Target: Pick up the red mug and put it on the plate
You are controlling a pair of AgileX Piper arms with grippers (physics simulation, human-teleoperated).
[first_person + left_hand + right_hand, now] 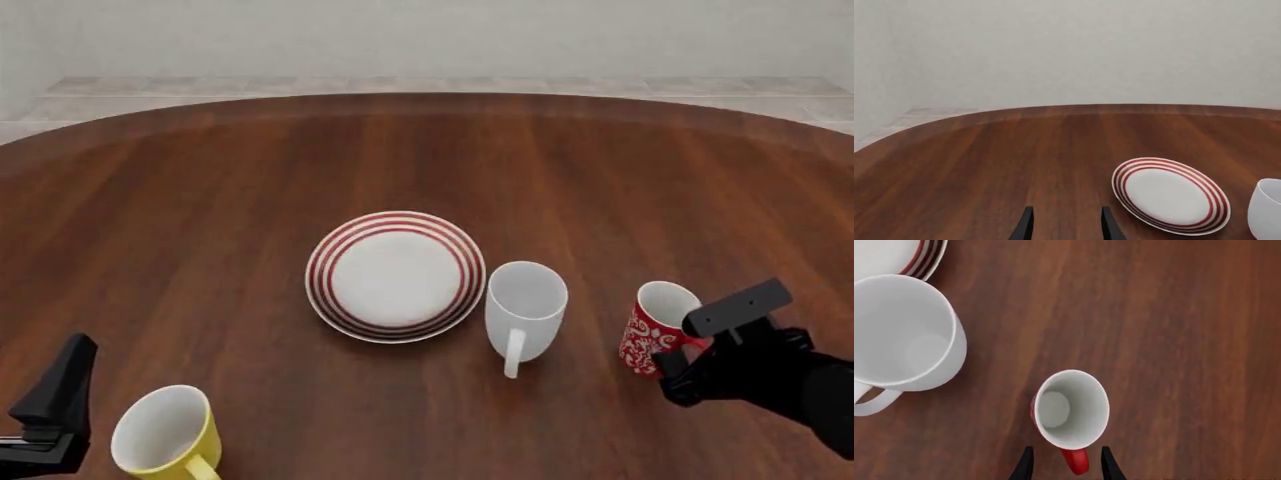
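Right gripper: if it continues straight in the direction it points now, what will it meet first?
Most likely the red mug: its handle lies between the open fingers of the right gripper, with the cup body just beyond. How much gap remains is hard to judge.

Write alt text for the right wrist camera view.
The open right gripper hangs above the red mug, fingertips either side of its handle. The white mug and plate edge sit beyond on the wooden table.

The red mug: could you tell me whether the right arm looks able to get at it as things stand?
Probably yes. The right gripper is open astride the red mug's handle, with nothing between; the white mug stands apart.
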